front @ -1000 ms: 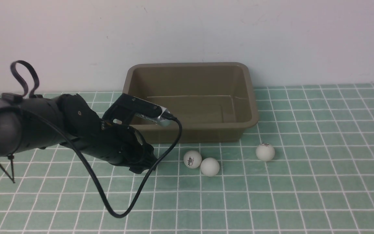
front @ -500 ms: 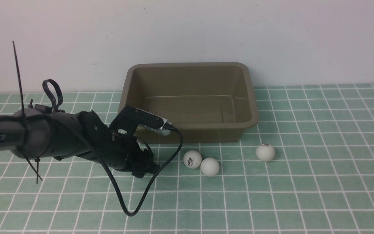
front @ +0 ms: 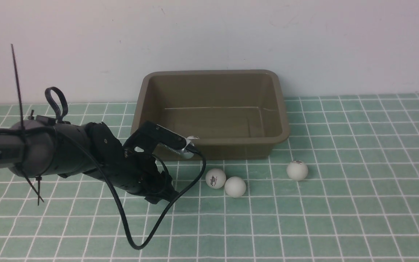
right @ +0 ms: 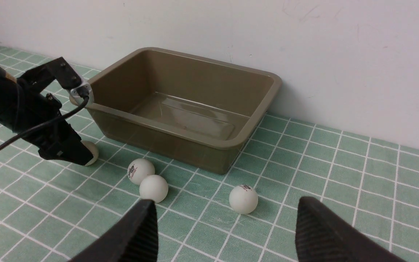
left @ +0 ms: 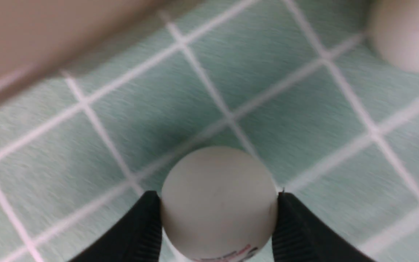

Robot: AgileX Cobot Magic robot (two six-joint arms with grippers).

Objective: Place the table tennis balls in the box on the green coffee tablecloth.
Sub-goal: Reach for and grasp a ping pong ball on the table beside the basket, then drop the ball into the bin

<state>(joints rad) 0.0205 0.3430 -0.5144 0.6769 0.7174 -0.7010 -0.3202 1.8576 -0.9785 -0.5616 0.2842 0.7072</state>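
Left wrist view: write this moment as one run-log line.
left gripper: shut on small matte white ball; ball: on teal-green checked cloth; olive-brown plastic tub: empty

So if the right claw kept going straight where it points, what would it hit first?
Probably the lone table tennis ball, lying straight ahead of the open right gripper, with the box behind it. Depth is unclear; it might meet the tablecloth first.

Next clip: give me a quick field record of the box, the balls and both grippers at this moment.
container: box on green tablecloth, no balls inside
loose: red-logo ball, plain ball beside it, right-hand ball, all in front of the box
left arm: left gripper jaws against both sides of a fourth ball on the cloth
right arm: right gripper jaws open, empty
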